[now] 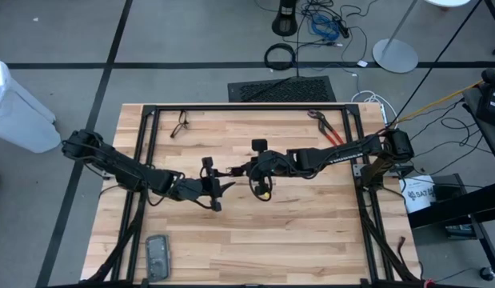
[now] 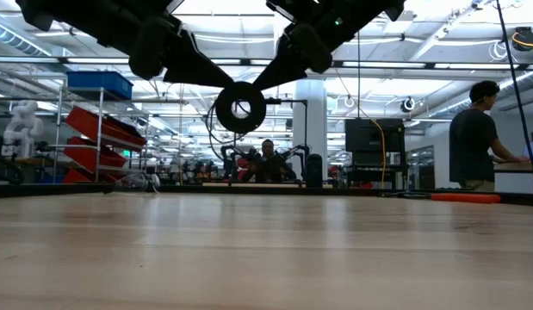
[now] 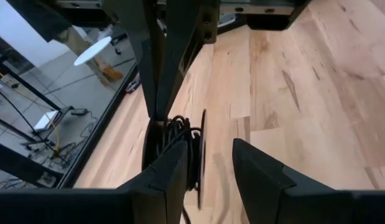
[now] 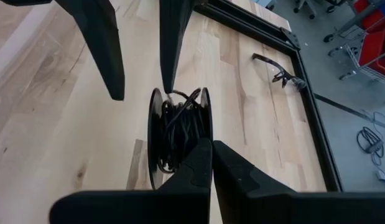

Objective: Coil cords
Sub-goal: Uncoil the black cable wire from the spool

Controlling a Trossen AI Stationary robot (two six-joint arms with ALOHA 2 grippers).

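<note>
Clearly, black cord (image 4: 177, 127) (tangled) fills spool (image 4: 156, 138).

A: How are the two arms built?

B: Both are seen as dark, slender, jointed links; the left arm (image 1: 123, 166) is matt black throughout, with rounded joint housings.

A: Any markings?

B: Pale lettering is carried along the forearm of the right arm (image 1: 343, 152), too small to be read. Black cables are bunched at its base near the right edge of the worktop.

A: And the pincers?

B: The left pincer (image 3: 208, 171) is made of two flat, black, wedge-shaped fingers. The right pincer (image 4: 211, 163) is formed alike, tapered to narrow tips with smooth, unmarked faces.
</note>
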